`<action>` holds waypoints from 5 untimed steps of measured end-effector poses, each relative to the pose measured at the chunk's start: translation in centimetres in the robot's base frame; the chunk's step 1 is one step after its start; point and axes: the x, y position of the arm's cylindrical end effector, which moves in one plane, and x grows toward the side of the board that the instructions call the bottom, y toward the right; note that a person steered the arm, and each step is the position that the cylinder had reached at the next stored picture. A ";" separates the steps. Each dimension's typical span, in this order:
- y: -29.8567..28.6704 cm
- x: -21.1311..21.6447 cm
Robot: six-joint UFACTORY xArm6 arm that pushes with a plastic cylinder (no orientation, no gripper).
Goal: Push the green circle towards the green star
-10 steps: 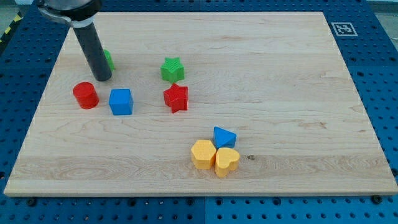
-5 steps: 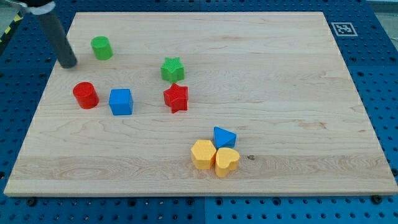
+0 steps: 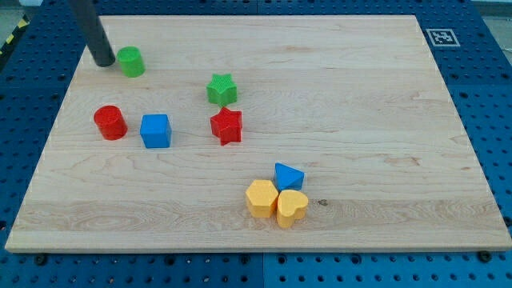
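The green circle [image 3: 130, 61] sits near the board's top left. The green star [image 3: 222, 89] lies to its right and a little lower, well apart from it. My tip [image 3: 105, 62] rests on the board just left of the green circle, very close to it; I cannot tell whether it touches. The dark rod rises from there out of the view's top.
A red circle [image 3: 110, 122] and a blue cube [image 3: 155, 130] lie below the green circle. A red star [image 3: 227, 126] sits just below the green star. A blue triangle [image 3: 288, 175], a yellow hexagon [image 3: 261, 198] and a yellow heart [image 3: 292, 208] cluster at bottom centre.
My tip moved off the green circle to the view's left, then up and right to the circle's left side. The green circle has moved a little up the view; the other blocks have stayed where they were.
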 end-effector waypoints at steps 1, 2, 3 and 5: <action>2.1 0.0; 2.8 0.0; 1.9 1.6; 3.6 1.7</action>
